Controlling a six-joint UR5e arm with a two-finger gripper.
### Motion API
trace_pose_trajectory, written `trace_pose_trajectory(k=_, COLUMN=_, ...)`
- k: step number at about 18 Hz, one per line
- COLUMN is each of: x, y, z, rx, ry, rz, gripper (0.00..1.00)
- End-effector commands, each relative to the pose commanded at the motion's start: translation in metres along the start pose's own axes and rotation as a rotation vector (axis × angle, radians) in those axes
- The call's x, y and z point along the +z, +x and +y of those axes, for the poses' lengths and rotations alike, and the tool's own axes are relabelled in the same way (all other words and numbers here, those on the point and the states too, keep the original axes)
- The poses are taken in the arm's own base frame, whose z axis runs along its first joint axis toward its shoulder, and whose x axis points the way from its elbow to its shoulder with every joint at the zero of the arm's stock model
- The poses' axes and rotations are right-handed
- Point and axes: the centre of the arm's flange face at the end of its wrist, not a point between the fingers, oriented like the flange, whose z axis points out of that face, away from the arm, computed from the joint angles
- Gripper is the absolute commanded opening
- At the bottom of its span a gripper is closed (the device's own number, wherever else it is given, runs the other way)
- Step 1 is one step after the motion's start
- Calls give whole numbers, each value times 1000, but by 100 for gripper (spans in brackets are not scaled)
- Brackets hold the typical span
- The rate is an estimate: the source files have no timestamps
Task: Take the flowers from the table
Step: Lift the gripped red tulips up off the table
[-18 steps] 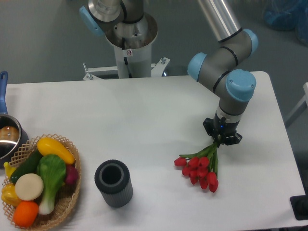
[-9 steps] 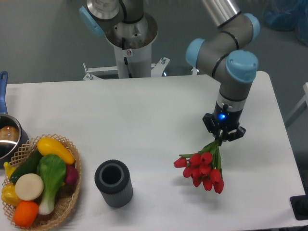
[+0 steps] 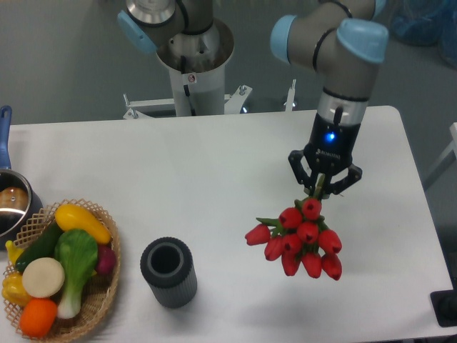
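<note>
White and plain, the table (image 3: 214, 164) fills most of the view, with grey floor behind it and the arm's base pedestal (image 3: 194, 64) standing past its far edge. Over the right half of the tabletop the arm (image 3: 343, 50) reaches down, a blue light glowing on its wrist. Its gripper (image 3: 323, 187) points downward with the jaws pinched on the stems of the flowers (image 3: 300, 239). Only a short bit of pale green stem shows between the fingers; the rest is hidden by the gripper body. The red blooms hang just below the gripper in a loose cluster, with one bloom sticking out to the left and a few green leaves near the top. They look lifted clear of the table, though from this high angle contact at the lowest blooms cannot be ruled out.

At the near centre a dark grey ribbed cup (image 3: 168, 272) stands upright, well apart from the flowers. At the near left a wicker basket (image 3: 103, 300) holds toy vegetables (image 3: 61, 264) in yellow, green, white and orange. Just beyond the basket, at the left edge, sits a metal pot (image 3: 13, 207) with a blue handle, partly cut off by the frame.
</note>
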Motion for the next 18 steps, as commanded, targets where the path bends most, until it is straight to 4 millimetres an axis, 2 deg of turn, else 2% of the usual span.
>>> trace_pose_trajectory(k=3, x=-12, y=14, z=-18, rx=-1, ry=93, rz=44, gripper=16)
trace_pose_trajectory(k=6, x=-17, y=22, z=-26, rx=1, ry=138, rz=71, gripper=16)
trace_pose_trajectory(k=18, x=-20, y=17, z=-24, rx=3, ry=151, rz=69, gripper=16)
